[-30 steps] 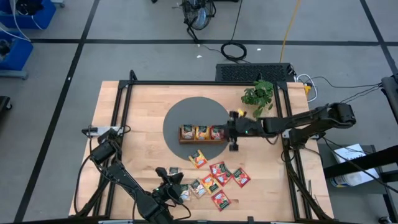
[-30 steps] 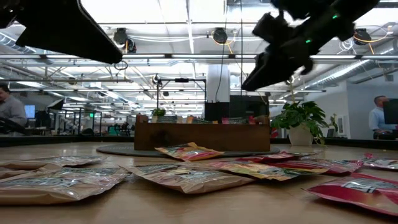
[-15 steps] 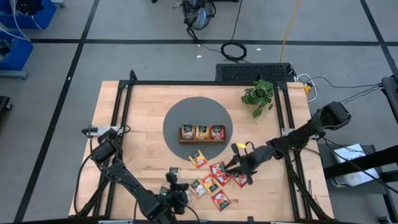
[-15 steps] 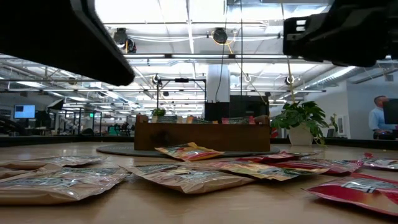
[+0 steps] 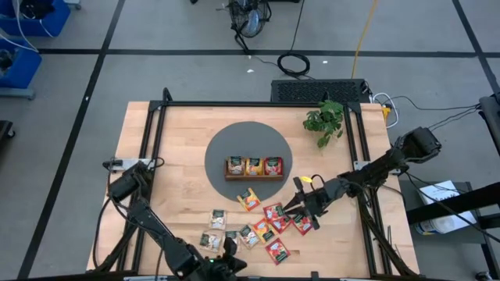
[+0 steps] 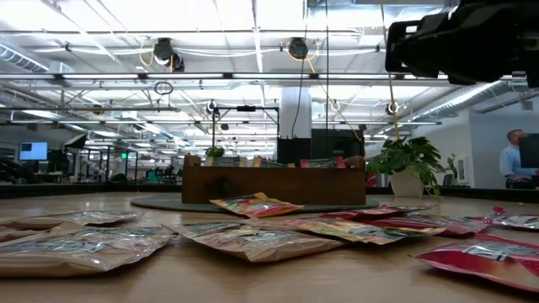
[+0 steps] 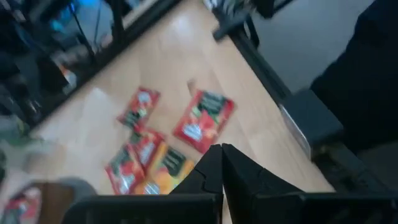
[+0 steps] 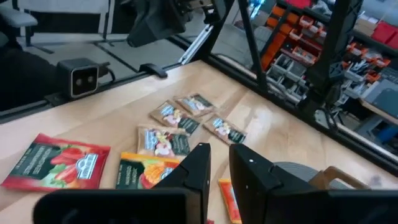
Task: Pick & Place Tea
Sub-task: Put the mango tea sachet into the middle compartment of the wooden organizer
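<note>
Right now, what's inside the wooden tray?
The wooden tray holds upright sachets in its three compartments: beige, orange-yellow and red. How many stand behind each is hidden.

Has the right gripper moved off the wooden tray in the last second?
Yes. The right gripper has left the wooden tray and now hovers over the loose tea sachets nearer the table's front edge.

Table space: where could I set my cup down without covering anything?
The table is bare between its left edge and the grey round mat, and in its back left corner. It is crowded in front of the wooden tray, where tea sachets lie under the right gripper.
</note>
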